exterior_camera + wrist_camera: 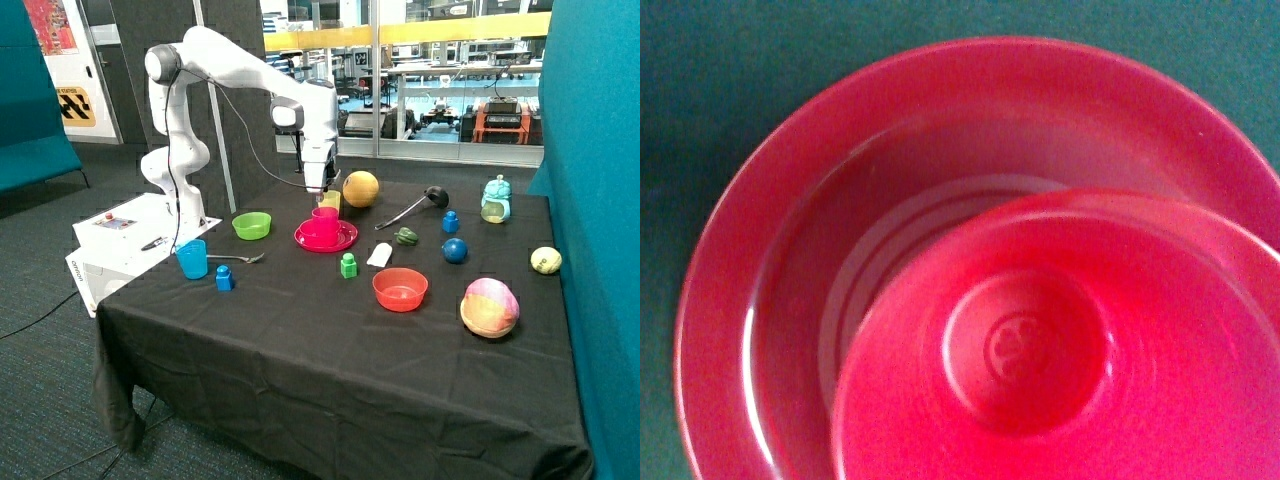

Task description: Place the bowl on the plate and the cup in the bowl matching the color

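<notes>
In the outside view the pink plate (345, 241) lies near the middle of the black-clothed table. The pink bowl (309, 233) sits on it, and the pink cup (326, 217) stands upright in the bowl. My gripper (317, 192) hangs straight down just above the cup's rim. The wrist view looks down into the cup (1040, 350), with the pink bowl (890, 160) ringing it. I cannot tell the bowl from the plate there. The gripper does not show in the wrist view.
A yellow cup (331, 200) and an orange ball (361, 188) stand just behind the plate. A green bowl (251, 225), a blue cup (192, 259) and a fork (238, 259) lie toward the robot's base. A green block (348, 265) and an orange-red bowl (400, 289) are in front.
</notes>
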Robot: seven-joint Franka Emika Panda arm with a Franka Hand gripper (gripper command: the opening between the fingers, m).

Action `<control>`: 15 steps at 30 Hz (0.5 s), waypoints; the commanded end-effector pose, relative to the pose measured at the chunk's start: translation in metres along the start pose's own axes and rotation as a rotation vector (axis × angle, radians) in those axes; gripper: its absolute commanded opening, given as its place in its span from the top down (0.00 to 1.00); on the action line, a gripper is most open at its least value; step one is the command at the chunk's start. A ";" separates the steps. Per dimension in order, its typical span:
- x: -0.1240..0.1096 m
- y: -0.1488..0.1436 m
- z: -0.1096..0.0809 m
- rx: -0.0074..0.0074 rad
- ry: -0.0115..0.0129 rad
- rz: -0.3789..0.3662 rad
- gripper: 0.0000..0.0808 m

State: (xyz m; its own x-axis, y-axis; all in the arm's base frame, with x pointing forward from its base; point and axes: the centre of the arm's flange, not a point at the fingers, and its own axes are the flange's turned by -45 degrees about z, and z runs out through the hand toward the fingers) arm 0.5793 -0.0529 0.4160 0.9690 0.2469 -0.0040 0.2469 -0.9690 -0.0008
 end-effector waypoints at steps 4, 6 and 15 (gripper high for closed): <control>-0.012 0.008 -0.010 -0.0008 0.0040 0.010 0.41; -0.011 0.011 -0.010 -0.0007 0.0040 0.015 0.42; 0.000 0.017 -0.003 -0.0008 0.0040 -0.005 0.43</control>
State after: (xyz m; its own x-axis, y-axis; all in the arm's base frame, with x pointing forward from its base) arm 0.5744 -0.0644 0.4223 0.9704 0.2415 0.0000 0.2415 -0.9704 0.0023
